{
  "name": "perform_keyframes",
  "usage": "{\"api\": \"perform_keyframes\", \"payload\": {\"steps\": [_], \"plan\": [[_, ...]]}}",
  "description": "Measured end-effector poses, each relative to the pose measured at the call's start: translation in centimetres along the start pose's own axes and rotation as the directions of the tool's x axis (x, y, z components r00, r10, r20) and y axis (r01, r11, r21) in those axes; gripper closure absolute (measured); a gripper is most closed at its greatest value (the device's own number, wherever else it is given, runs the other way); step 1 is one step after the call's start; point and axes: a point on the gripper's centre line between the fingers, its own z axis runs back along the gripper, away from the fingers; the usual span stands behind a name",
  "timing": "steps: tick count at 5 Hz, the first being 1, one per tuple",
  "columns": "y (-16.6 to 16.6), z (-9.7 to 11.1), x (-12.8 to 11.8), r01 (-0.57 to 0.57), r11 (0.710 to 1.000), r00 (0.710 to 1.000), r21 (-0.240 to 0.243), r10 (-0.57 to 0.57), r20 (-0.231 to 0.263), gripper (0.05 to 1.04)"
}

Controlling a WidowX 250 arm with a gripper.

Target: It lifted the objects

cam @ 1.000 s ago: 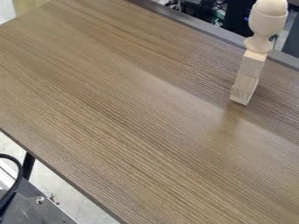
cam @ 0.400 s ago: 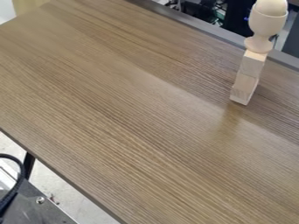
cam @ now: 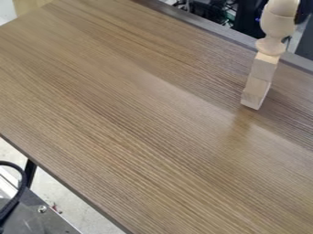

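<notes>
A stack of pale wooden pieces stands on the table toward the upper right. Its lowest piece is a block, with a second block on top of it. On that rests a turned wooden cup with a narrow stem and round foot. A rounded pale piece sits in the cup, its top close to the view's upper edge. The pieces touch one another, and the stack looks slightly slanted in this view.
The brown wood-grain table has a grey rail along its far side. Cables and dark equipment lie beyond it. At the lower left are a black cable and a metal plate, below the table's edge.
A dark shape now shows just right of the cup at the top right; I cannot tell what it is. A grey patch has appeared at the lower left. The blocks have not moved.
</notes>
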Motion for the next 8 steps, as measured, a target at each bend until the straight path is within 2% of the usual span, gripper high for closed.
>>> {"api": "perform_keyframes", "payload": {"steps": [1,4,6,7,8], "plan": [[-0.4,-0.9,0.2,0.001,1.000,1.000,0.016,-0.001,-0.014,0.098],[-0.7,-1.3,0.7,-0.020,1.000,1.000,0.017,0.019,0.008,0.098],[-0.3,-3.1,1.3,-0.149,0.989,0.988,-0.008,0.149,0.041,0.098],[-0.3,-2.6,1.4,-0.199,0.979,0.976,-0.042,0.201,0.080,0.098],[-0.1,-2.3,1.6,-0.209,0.976,0.973,-0.055,0.213,0.093,0.098]]}}
